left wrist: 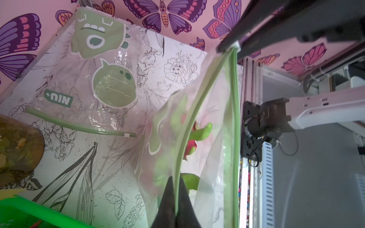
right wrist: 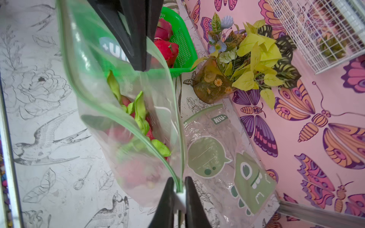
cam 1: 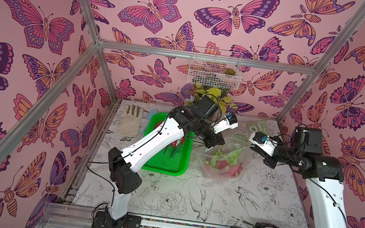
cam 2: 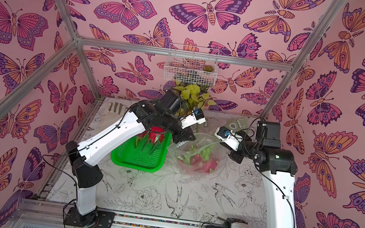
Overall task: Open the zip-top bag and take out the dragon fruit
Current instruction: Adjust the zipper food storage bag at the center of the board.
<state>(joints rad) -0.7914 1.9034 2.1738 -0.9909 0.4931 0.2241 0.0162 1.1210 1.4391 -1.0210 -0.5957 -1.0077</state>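
Note:
A clear zip-top bag (cam 1: 223,160) with a green zip strip stands mid-table, its mouth parted. Inside it, in both top views, lies pink dragon fruit (cam 1: 229,168) (cam 2: 201,162) with green scales, also showing through the film in the right wrist view (right wrist: 136,128). My left gripper (left wrist: 176,178) is shut on one lip of the green zip, on the bag's left side (cam 1: 215,144). At the bag's far right corner my right gripper (right wrist: 179,180) pinches the white zip end (cam 1: 254,146). More red dragon fruit (cam 2: 156,135) (right wrist: 166,49) lies in the green basket.
The green basket (cam 1: 168,166) sits left of the bag, under my left arm. An empty printed zip bag (right wrist: 227,158) lies flat behind. A vase of yellow leaves (cam 1: 213,97) stands at the back wall, a glove (cam 1: 130,121) back left, and a wire basket (cam 1: 215,70) hangs above.

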